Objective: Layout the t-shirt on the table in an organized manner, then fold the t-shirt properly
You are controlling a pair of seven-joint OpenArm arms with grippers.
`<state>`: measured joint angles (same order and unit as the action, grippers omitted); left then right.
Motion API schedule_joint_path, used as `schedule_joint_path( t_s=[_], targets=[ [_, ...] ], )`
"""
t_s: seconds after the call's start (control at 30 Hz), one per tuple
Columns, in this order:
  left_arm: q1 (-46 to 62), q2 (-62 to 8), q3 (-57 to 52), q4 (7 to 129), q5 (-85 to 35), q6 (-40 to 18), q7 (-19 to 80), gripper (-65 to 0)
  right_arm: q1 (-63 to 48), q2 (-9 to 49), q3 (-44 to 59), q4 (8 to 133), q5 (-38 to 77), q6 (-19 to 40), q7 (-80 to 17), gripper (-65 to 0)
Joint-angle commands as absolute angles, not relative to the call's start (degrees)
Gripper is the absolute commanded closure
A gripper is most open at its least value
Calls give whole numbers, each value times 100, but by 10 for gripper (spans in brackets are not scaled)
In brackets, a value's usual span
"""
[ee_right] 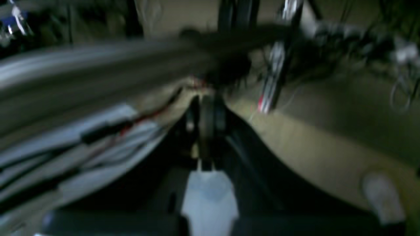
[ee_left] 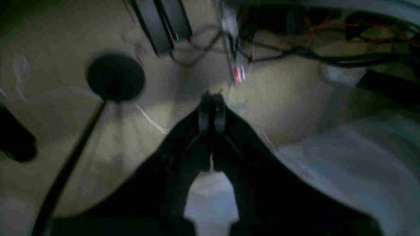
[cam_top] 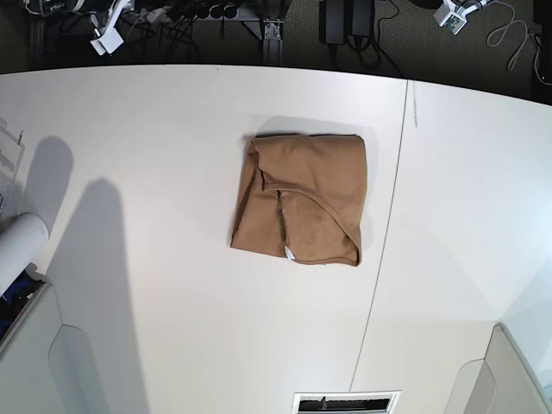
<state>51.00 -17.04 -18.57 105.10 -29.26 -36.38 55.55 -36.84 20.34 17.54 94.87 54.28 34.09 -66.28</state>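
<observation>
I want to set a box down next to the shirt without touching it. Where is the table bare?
The table is bare all around the folded t-shirt: a wide patch toward the base view's left edge, another past the dark seam on the right, and a strip below the shirt. Nothing crowds the shirt; clutter and cables lie only beyond the far edge.

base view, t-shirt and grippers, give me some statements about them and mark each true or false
1. The t-shirt lies folded into a compact, roughly square bundle. True.
2. The t-shirt hangs over the edge of the table. False: it lies wholly on the tabletop, well inside its edges.
3. The left gripper is shut, with no cloth in it. True.
4. The right gripper is clamped on a sleeve of the t-shirt. False: it is shut on nothing, away from the cloth.
5. The t-shirt lies across the table's dark seam. False: it sits just beside the seam.
</observation>
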Motion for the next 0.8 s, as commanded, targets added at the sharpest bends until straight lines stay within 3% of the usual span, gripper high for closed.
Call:
schedule_joint_path(
  t_s=[0.0, 0.17, 0.3, 0.4, 0.5, 0.77],
  targets=[
    [5183, -1732, -1782, 10366, -2978, -3640, 5621, 0, -3811, 2108, 1721, 9568, 5542, 3428, -6764, 0],
    [4965, -1730, -1107, 9275, -2950, -3437, 5380, 0, -4169, 2108, 1339, 9478, 4849, 3319, -7028, 0],
    [4517, -1730, -416, 8407, -2565, -3293, 5216, 0, -4224, 2108, 884, 9118, 4235, 3190, -6678, 0],
    [4088, -1728, 113, 7717, -2152, -2849, 4856, 0, -4185, 2110, 517, 8674, 3712, 3164, -6246, 0],
    [3555, -1662, 554, 6965, -1984, -2432, 4521, 0, -3894, 2108, 198, 8038, 3179, 2873, -6034, 0],
    [2558, -1011, 716, 5251, -1385, -2423, 4056, 0, -2611, 2108, -8, 6283, 2805, 2375, -5959, 0]
  ],
)
